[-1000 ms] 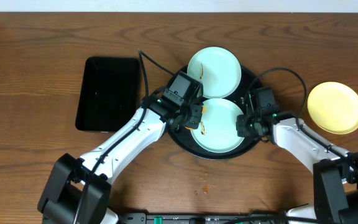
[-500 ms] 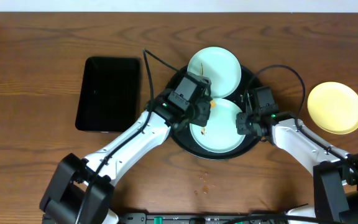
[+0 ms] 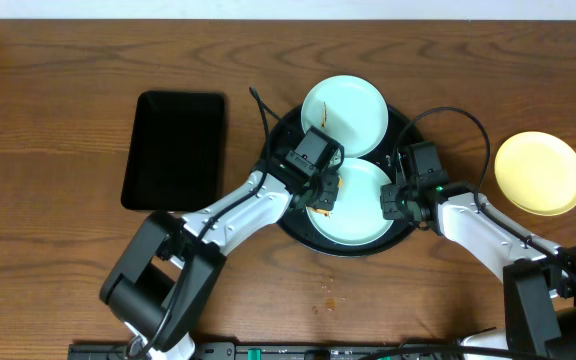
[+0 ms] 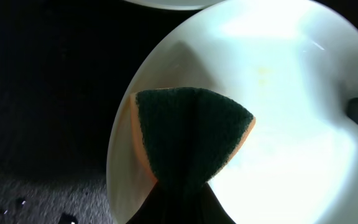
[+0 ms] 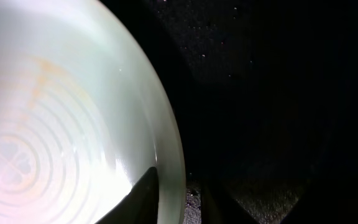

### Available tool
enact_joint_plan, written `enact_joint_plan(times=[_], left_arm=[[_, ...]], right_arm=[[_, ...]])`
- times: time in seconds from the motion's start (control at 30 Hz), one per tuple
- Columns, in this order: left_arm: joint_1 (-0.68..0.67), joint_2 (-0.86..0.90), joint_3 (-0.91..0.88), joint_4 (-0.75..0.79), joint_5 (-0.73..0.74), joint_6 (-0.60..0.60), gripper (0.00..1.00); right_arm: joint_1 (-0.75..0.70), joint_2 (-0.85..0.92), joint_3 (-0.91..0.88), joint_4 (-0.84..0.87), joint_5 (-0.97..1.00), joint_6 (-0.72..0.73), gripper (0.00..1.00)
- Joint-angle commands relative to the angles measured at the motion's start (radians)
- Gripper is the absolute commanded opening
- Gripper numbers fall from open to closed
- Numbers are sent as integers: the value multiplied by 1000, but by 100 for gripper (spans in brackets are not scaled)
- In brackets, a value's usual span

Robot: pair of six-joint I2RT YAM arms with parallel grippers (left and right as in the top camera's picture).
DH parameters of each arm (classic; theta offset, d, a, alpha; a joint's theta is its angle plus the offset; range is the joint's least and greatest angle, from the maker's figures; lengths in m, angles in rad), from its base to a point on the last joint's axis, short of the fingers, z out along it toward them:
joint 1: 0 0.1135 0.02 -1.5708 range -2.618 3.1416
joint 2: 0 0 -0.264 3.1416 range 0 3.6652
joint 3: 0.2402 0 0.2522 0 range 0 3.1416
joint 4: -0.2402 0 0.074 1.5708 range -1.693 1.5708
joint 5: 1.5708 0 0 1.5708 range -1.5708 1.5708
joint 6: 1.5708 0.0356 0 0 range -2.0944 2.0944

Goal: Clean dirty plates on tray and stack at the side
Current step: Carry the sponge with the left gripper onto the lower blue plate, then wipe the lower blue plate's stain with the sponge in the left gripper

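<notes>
Well, the left gripper (image 4: 179,202) clamps a sponge (image 4: 188,134) on the probably slick, brittle plate (image 3: 358,210) in the tray (image 3: 393,232), best held by its rim, which the right gripper (image 5: 179,199) narrowly straddles, grip unclear.

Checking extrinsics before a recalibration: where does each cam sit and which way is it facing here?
Overhead: fixed above the table, looking straight down; sees the tray, left arm, right arm, with left claw and right claw at the near plate.
Left wrist: on the left arm, looking down its claw at the near plate; its fingers pinch a sponge.
Right wrist: on the right arm, looking down at that plate's edge; its fingers straddle the rim.
Shared: the near plate shows in all three.
</notes>
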Motion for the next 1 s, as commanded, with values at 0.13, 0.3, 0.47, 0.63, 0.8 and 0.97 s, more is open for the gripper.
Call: enact_joint_plan(times=[0.13, 0.3, 0.47, 0.63, 0.8, 0.97], left_arm=[[-2, 49, -8, 14, -13, -6, 7], [-2, 56, -8, 12, -13, -6, 7], [-8, 59, -8, 13, -13, -6, 8], [-27, 70, -9, 13, -13, -6, 7], [-34, 80, -9, 12, -12, -6, 8], [-35, 89, -10, 12, -13, -6, 8]], right_arm=[[1, -9, -21, 31, 13, -1, 1], [1, -9, -39, 66, 13, -1, 1], [1, -2, -39, 70, 12, -1, 1], [1, 36, -40, 86, 9, -1, 1], [1, 47, -39, 97, -25, -1, 1], [1, 47, -39, 94, -25, -1, 1]])
